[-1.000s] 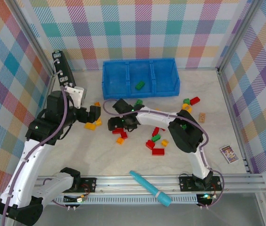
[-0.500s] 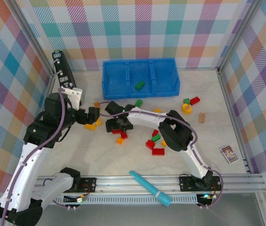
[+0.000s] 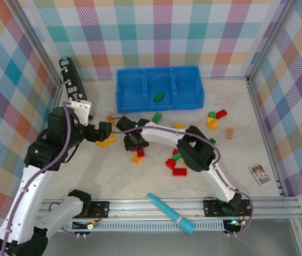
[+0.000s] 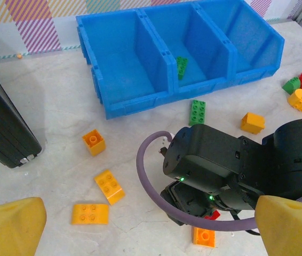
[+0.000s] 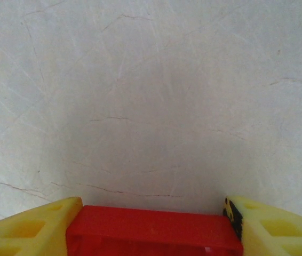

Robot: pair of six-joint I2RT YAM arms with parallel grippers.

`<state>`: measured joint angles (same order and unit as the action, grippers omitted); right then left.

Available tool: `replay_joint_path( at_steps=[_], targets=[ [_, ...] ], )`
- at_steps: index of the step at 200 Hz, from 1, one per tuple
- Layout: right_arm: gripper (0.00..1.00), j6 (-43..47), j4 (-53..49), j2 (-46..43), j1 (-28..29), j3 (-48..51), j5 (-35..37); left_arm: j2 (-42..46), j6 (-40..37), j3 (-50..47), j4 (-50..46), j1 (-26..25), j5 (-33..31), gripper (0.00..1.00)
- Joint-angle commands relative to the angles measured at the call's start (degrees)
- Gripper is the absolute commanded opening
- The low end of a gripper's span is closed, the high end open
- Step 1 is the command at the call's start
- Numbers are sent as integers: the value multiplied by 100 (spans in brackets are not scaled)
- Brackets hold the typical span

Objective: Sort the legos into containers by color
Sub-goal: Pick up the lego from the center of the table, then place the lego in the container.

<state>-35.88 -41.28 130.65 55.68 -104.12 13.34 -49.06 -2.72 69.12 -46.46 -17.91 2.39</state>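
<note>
The right gripper (image 5: 151,210) squeezes a red lego (image 5: 153,234).
Its yellow fingers (image 5: 33,224) touch both ends; the left gripper (image 4: 151,213) hangs with fingers wide apart.

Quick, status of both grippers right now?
Left gripper: open, holding nothing.
Right gripper: closed on a red studded plastic brick, fingers against both of its ends.

Bench (image 5: 151,80): pale stone-look surface, smooth, matt, finely veined. Containers (image 4: 124,64): bright-blue moulded plastic, slight sheen. Red lego (image 5: 153,234): smooth plastic, satin. Right tool (image 5: 152,213) fingers (image 5: 28,226): yellow matt plastic. Front rail (image 3: 167,205): ribbed bare metal. Cable (image 4: 145,181): smooth purple sheath.
</note>
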Motion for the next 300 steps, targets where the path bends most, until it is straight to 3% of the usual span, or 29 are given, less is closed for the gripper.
replay_joint_path(
  at_steps=[1,77,104,119,138,152,176,226,254,300],
  targets=[
    [61,184,-177,104,-126,131,137,9,61,14,-101,7,-35,100],
    [60,1319,-397,-2072,-1306,610,538,-259,138,-124,1,7,-4,100],
    [60,1904,-326,-2421,-1978,385,853,-444,214,-305,31,7,-10,100],
    [60,2339,225,-2489,-2414,459,774,-609,251,-402,32,7,-5,100],
    [60,2710,840,-2251,-2961,301,627,-804,381,-558,129,7,-292,100],
    [60,2844,1148,-1894,-3278,-7,421,-836,954,-778,498,7,-822,100],
    [60,3050,1704,-1165,-3608,-535,274,-859,1754,-1239,1440,6,-1134,100],
    [61,3031,1288,625,-3941,-2540,37,-1850,1985,-1314,2146,7,-2168,100],
    [70,3123,1243,995,-3951,-2904,39,-2529,2012,-1203,2448,7,-2425,100],
    [89,3155,1492,791,-3999,-2481,-153,-3716,2294,-809,2773,176,-2589,98]
  ],
)
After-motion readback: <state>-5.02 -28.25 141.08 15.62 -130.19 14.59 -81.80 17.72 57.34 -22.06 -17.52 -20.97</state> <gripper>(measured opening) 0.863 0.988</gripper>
